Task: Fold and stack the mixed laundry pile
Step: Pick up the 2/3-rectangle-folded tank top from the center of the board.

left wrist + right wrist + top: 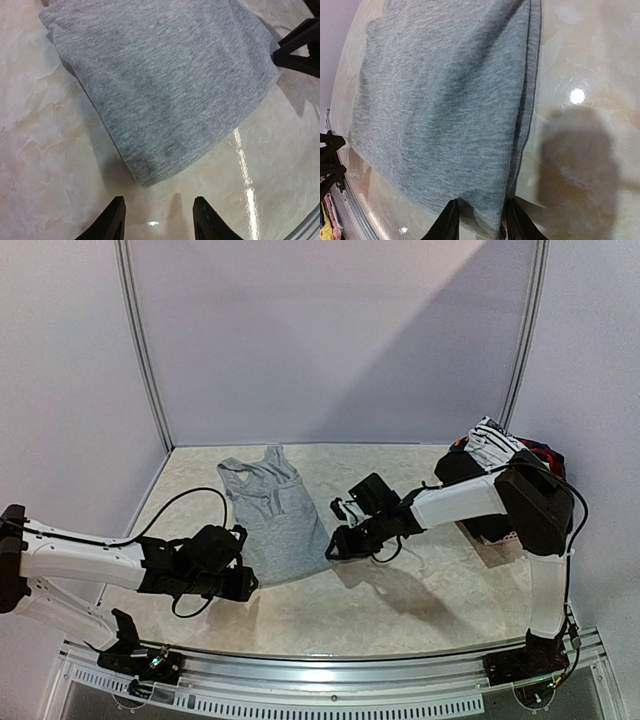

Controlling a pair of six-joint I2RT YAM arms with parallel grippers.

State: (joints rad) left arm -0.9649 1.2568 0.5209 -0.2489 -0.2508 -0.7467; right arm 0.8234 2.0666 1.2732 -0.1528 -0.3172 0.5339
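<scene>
A light grey garment [272, 515] lies flat on the table, pulled out of the mixed laundry pile [498, 447], which sits heaped at the far right with a white black-striped piece on top. My right gripper [332, 548] is at the garment's near right corner. In the right wrist view the grey garment [440, 100] has its hem corner lying between the open fingers of that gripper [482, 202]. My left gripper [248, 583] hovers open just short of the near left corner; in the left wrist view the left gripper [159, 200] holds nothing and the grey garment [165, 85] starts just beyond its tips.
The pile rests in a basket [508, 536] mostly hidden behind the right arm. A metal rail [330, 655] runs along the table's near edge. Walls close the back and both sides. Bare marble-patterned tabletop [400, 600] shows in front of the garment.
</scene>
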